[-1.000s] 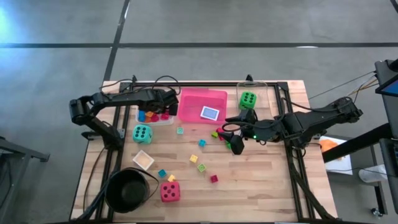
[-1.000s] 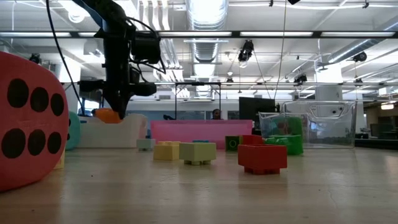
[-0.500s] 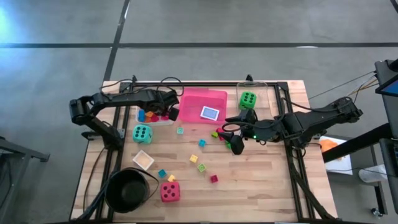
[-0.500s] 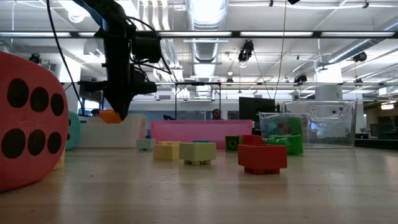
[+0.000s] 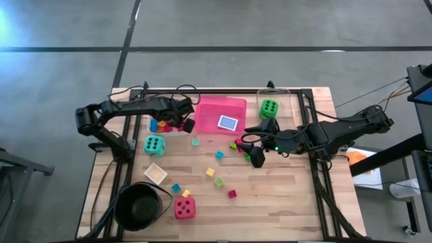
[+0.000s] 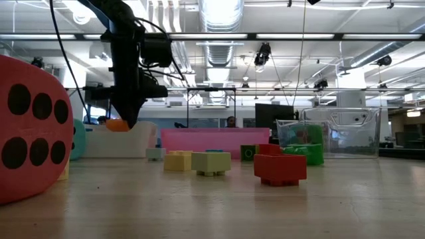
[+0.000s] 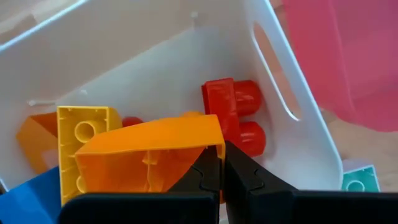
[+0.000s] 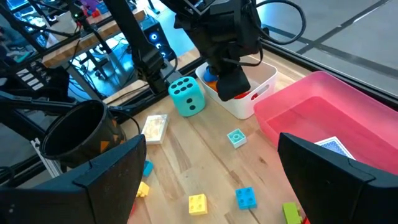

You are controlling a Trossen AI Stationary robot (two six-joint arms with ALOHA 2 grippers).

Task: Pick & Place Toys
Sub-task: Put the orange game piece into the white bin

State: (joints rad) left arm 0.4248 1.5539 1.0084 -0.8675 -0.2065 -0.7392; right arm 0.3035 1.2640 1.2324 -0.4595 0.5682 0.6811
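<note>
I see the orange block (image 7: 152, 152) pinched tight in my left gripper (image 7: 221, 165) just over the white tray (image 7: 292, 81), which holds red, yellow and blue blocks, while my right gripper (image 8: 211, 163) waits, spread wide, above the table (image 5: 283, 196).

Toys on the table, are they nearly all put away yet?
Not nearly. Some blocks already lie in the white tray, a card lies in the pink tray, and the green die sits in the clear tray. The left end effector is shut on an orange block over the white tray. Small blocks, the red die and teal die remain on the table.
</note>
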